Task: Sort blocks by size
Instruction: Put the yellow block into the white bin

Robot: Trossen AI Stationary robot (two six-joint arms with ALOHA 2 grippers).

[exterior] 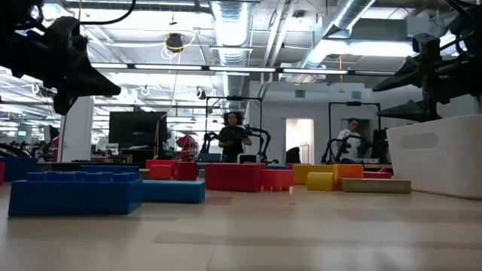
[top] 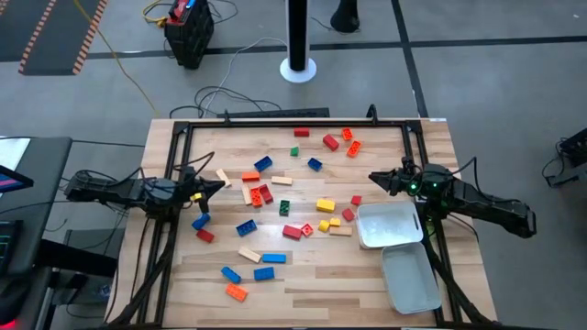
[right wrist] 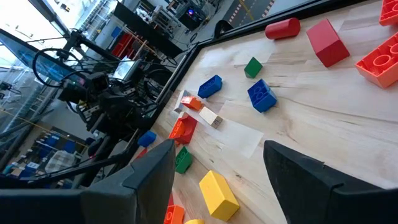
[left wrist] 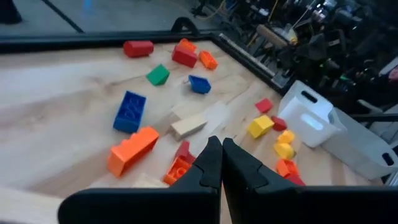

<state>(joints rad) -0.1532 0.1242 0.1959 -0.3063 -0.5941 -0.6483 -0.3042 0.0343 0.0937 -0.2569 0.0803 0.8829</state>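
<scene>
Several blocks in red, orange, blue, yellow, green and tan lie scattered flat on the wooden table [top: 303, 275]. A cluster of orange and red ones [top: 258, 192] lies just ahead of my left gripper [top: 221, 183]. That gripper hovers shut above the table's left side, with nothing between its fingers [left wrist: 221, 149]. My right gripper [top: 373, 178] hovers open at the right side, level and pointing toward the left, its fingers [right wrist: 155, 168] clear of every block. An orange block [left wrist: 132, 149] and a blue one [left wrist: 130, 112] lie before the left fingers.
Two white trays stand at the table's right: one [top: 390, 225] under the right arm, the other [top: 410, 280] nearer the front edge. A black frame [top: 275, 121] rims the table. People stand in the room behind [exterior: 233, 135].
</scene>
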